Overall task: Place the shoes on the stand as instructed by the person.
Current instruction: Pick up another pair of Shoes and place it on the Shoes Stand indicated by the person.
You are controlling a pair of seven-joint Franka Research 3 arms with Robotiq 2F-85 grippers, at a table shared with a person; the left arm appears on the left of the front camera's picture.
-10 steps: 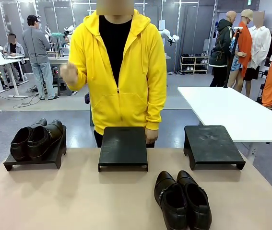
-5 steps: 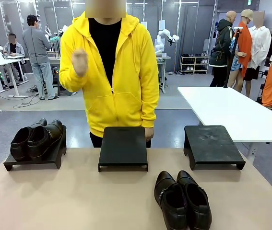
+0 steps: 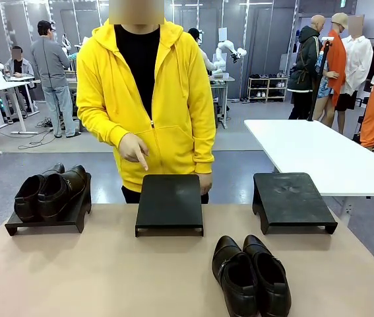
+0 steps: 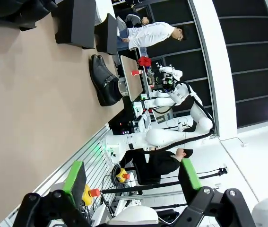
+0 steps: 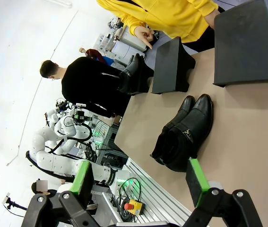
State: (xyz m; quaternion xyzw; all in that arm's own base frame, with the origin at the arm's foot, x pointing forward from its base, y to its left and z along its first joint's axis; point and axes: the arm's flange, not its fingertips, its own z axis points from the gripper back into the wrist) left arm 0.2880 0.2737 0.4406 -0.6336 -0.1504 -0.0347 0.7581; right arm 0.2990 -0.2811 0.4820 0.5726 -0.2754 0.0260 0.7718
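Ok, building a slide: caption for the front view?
Person in yellow hoodie points at the middle stand; buckled black shoes sit on the table, dark pair on the left stand.

Three stands: left stand, middle stand, right stand. Four shoes in two pairs: left pair on left stand, near pair on table, right of middle. One person at the table, far side.

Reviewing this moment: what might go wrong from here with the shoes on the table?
The person's hand points at the middle stand, but the empty right stand sits nearer the buckled black shoes: wrong stand possible. The pair lies touching; the open right gripper may lift one shoe only.
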